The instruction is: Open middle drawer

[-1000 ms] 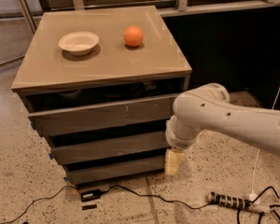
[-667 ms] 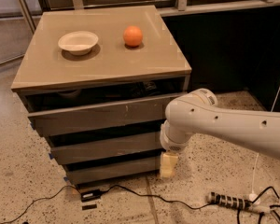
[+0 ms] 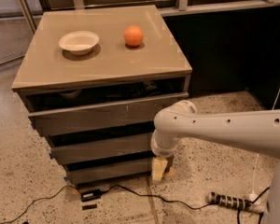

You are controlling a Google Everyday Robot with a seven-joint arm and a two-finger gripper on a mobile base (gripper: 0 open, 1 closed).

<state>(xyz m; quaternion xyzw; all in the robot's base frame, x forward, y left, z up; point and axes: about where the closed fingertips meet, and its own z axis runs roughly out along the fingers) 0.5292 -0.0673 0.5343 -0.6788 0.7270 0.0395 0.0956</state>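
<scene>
The middle drawer (image 3: 100, 148) is the grey-brown, handleless front between the larger top front (image 3: 107, 116) and the narrow bottom front (image 3: 107, 171). A dark gap shows above it. My gripper (image 3: 159, 168) hangs pointing down from the white arm (image 3: 224, 129), low at the cabinet's front right corner. It sits beside the right end of the bottom front, just below the middle drawer's right end. The arm's wrist overlaps the right end of the middle drawer.
A white bowl (image 3: 79, 42) and an orange (image 3: 133, 35) sit on the cabinet top (image 3: 102, 66). On the speckled floor lie a black cable with an adapter (image 3: 91, 195) and a power strip (image 3: 231, 201). A dark wall stands to the right.
The arm has swung left, bringing the gripper closer to the cabinet's front right corner. The drawers look unchanged.
</scene>
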